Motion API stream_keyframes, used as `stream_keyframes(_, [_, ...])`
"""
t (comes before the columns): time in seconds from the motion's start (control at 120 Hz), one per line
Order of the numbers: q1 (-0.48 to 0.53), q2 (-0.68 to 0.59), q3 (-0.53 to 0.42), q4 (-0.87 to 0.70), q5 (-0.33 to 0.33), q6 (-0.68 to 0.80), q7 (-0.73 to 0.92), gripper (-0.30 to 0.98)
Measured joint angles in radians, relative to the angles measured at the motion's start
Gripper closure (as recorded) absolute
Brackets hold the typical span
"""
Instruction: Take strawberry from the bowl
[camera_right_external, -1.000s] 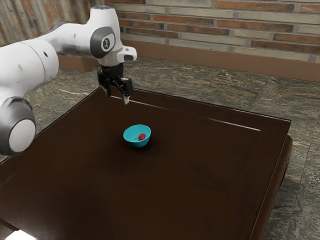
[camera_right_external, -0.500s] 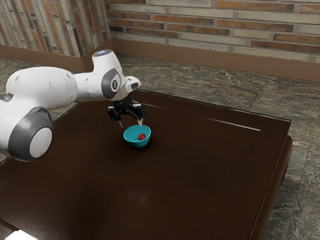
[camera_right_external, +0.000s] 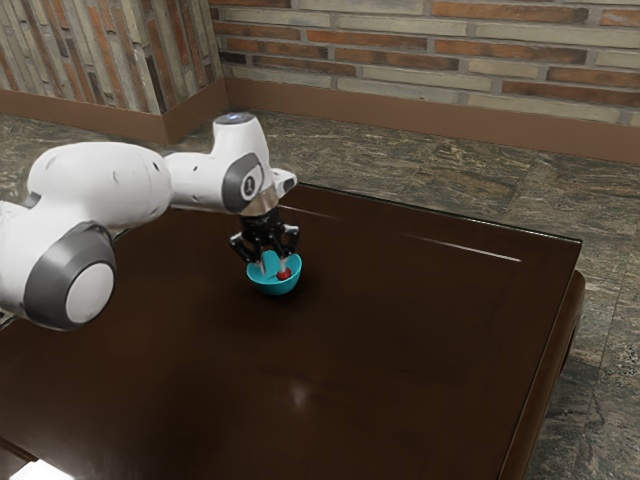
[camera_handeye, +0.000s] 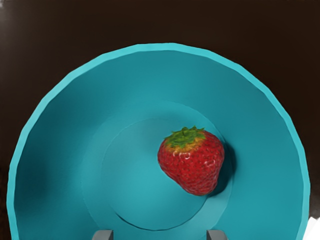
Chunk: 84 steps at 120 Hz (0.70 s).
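Robot arm, one: white and grey seven-joint Franka, entering from the exterior view's left and reaching toward a dark brown table.

Gripper, one: black, two-fingered, pointing down over the bowl, its pale fingertips lowered into the mouth of the bowl as the exterior view shows it. Fingers stand apart, with nothing clamped between them; in the wrist view the two tips show well separated, one to each side, neither closed on the fruit.

Bowl, one: turquoise, round, plain, with a faceted rim; upright on the tabletop, the inside smooth, the base marked by a shallow ring.

Strawberry, one: red, seeded and glossy, with a green leafy cap. Lies on its side inside the bowl, on the bottom, off centre toward the exterior view's right, a shadow beside it on the turquoise.

Surroundings: stone floor around the table; behind, a wall of long thin bricks, orange-brown and cream, with a brown baseboard.
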Motion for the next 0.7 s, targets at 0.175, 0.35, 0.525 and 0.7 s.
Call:
stream_keyframes(0.175, [0.000,0.011,-0.001,0.001,-0.003,0.035,-0.094,0.52])
stream_keyframes(0.35, [0.001,0.014,-0.001,-0.004,-0.021,0.087,-0.164,0.52])
stream_keyframes(0.525, [0.001,0.031,-0.002,-0.023,-0.053,0.147,-0.216,0.52])
stream_keyframes(0.7, [0.001,0.043,-0.003,-0.024,-0.079,0.191,-0.254,0.51])
